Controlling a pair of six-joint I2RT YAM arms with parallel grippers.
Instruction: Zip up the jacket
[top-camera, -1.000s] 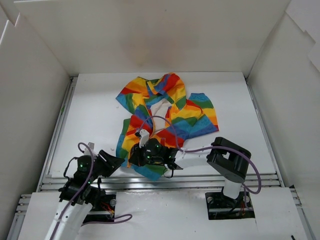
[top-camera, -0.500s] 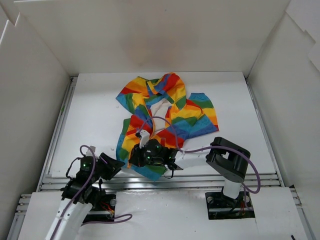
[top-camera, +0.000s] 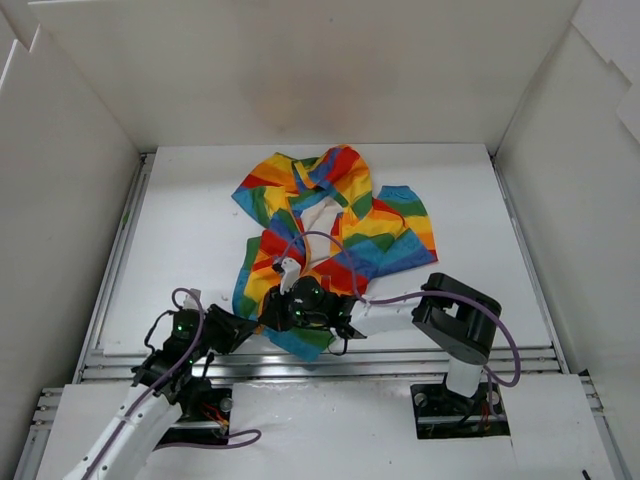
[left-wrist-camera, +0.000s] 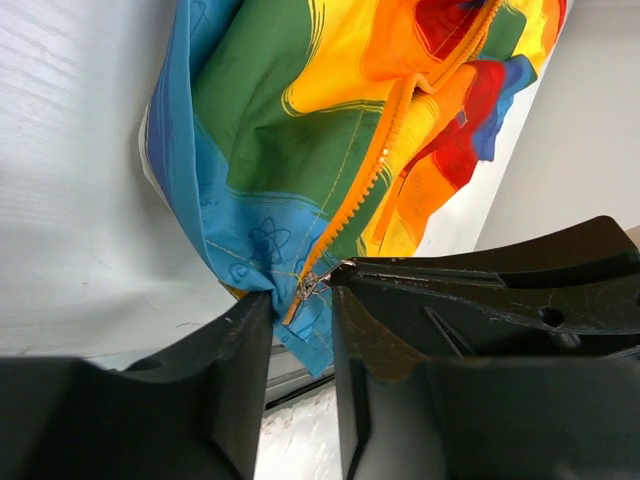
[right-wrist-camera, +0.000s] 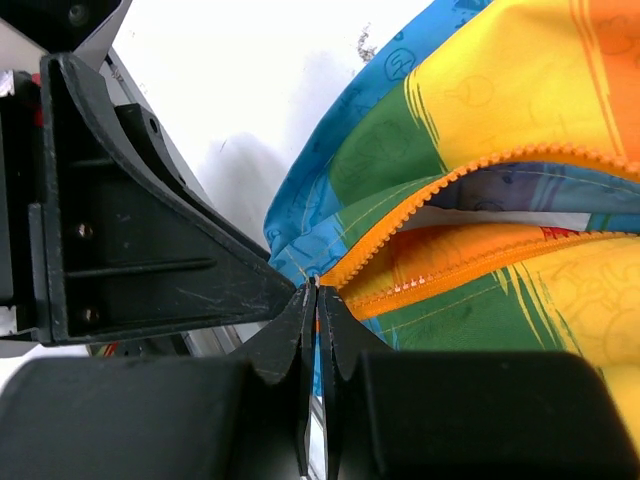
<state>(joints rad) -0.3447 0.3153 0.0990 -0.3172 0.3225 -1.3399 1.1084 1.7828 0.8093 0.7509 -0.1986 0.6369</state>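
Rainbow-striped soft fabric jacket (top-camera: 330, 225): your right gripper (right-wrist-camera: 317, 288) pinches the bottom end of its orange zipper (left-wrist-camera: 383, 170); your left gripper (left-wrist-camera: 300, 290) stands narrowly parted around it.

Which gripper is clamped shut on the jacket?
The right gripper: its jaws meet on the jacket at the bottom of the zipper. The left gripper has its jaws standing apart.

Two arms folded low, grippers meeting tip to tip.
The left arm (top-camera: 135, 425) reaches forward and to the right, with the left gripper (left-wrist-camera: 300, 298) held low and its jaws a narrow gap apart. The right arm (top-camera: 458, 322) bends at the elbow and sends its forearm leftward. The right gripper (right-wrist-camera: 318, 288) has its jaws pressed together, pinching the jacket (right-wrist-camera: 480, 120) hem just beside the left fingers.
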